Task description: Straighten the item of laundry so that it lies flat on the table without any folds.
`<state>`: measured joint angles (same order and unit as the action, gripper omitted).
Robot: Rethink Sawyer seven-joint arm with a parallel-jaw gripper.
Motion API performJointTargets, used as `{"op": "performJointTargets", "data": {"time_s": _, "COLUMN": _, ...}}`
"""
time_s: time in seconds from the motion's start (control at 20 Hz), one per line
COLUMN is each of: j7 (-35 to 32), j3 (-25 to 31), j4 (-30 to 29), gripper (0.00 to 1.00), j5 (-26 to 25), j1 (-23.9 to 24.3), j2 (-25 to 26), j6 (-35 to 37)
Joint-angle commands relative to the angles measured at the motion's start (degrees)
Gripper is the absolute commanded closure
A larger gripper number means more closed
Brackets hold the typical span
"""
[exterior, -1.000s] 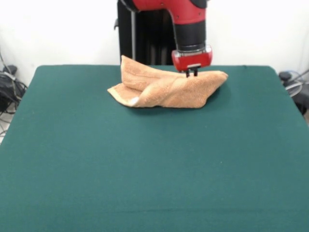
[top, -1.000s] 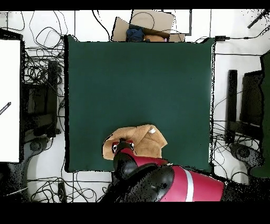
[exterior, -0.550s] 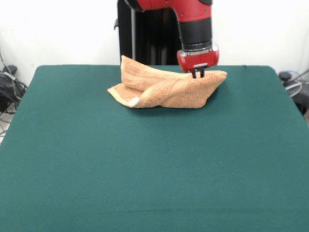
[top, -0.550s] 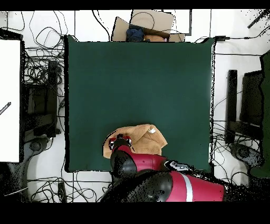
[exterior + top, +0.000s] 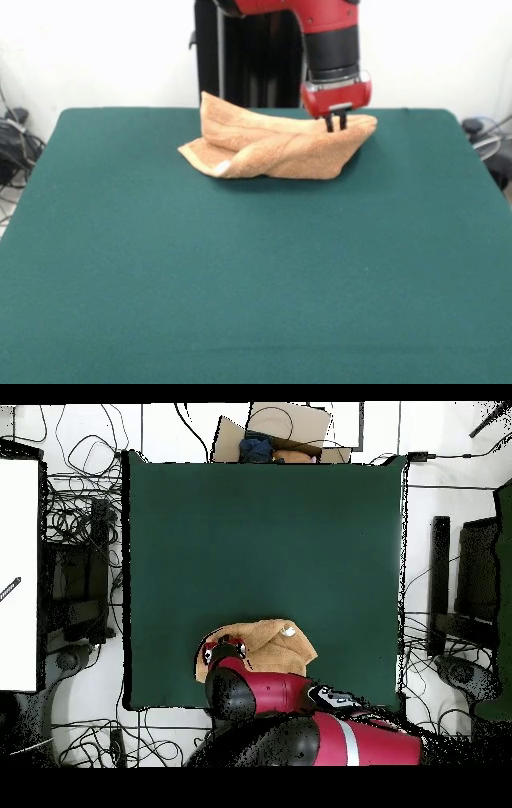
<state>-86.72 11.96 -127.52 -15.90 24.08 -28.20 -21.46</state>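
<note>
Front view: the towel point(image 5: 276, 146) is seen bunched in folds at upper centre of the frame, on the far part of the table point(image 5: 256, 272), one corner raised at its left and a white label shown at lower left. The gripper point(image 5: 337, 124) is planted on the towel's upper right edge; its two dark fingertips are held close together, and whether cloth is pinched cannot be told.

Overhead view: the towel point(image 5: 268, 646) is found at lower centre, near the table's point(image 5: 260, 534) bottom edge. The gripper point(image 5: 212, 654) is placed over its left end.
</note>
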Motion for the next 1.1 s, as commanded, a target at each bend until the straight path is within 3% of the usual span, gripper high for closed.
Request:
{"op": "performJointTargets", "data": {"time_s": 0.05, "j7": -14.32, "j3": 4.83, "j4": 7.04, "gripper": 1.00, "j5": 3.42, "j1": -1.87, "j2": 2.98, "j6": -3.23}}
{"op": "performJointTargets", "data": {"time_s": 0.2, "j7": -14.30, "j3": 4.38, "j4": 7.18, "gripper": 1.00, "j5": 3.33, "j1": -2.52, "j2": 2.98, "j6": -4.54}}
{"op": "performJointTargets", "data": {"time_s": 0.25, "j7": -14.28, "j3": 4.46, "j4": 7.24, "gripper": 0.00, "j5": 3.35, "j1": -2.46, "j2": 3.00, "j6": -4.11}}
{"op": "performJointTargets", "data": {"time_s": 1.1, "j7": -15.90, "j3": 2.80, "j4": 6.59, "gripper": 0.00, "j5": 4.91, "j1": -5.11, "j2": 4.05, "j6": -10.83}}
